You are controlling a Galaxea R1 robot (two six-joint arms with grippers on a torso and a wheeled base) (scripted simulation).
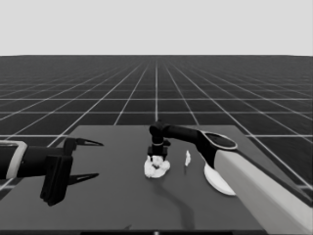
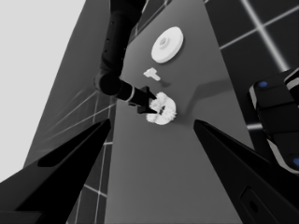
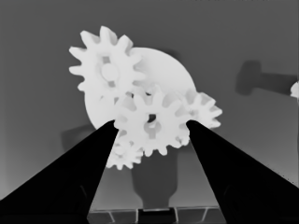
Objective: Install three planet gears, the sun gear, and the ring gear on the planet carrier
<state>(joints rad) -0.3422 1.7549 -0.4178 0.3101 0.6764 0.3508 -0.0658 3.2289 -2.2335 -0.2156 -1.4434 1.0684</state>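
Right gripper [image 1: 157, 157] down mid-table, jaws apart; left gripper [image 1: 93, 159] parked, jaws apart.

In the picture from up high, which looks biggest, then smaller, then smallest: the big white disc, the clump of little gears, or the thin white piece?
1. The big white disc, though the arm hides part of it.
2. The clump of little gears.
3. The thin white piece.

In the head view, the pale grey right arm [image 1: 254, 181] is covering part of the larger white round part with a raised rim [image 1: 215, 182], leaving only a crescent showing. The black right gripper [image 1: 158, 157] is standing over the cluster of small white toothed gears [image 1: 156, 168], which are blurring into one pale lump there. In the right wrist view, those gears [image 3: 152, 122] are hiding most of the smaller flat white round part [image 3: 163, 70], and its centre hole is not showing.
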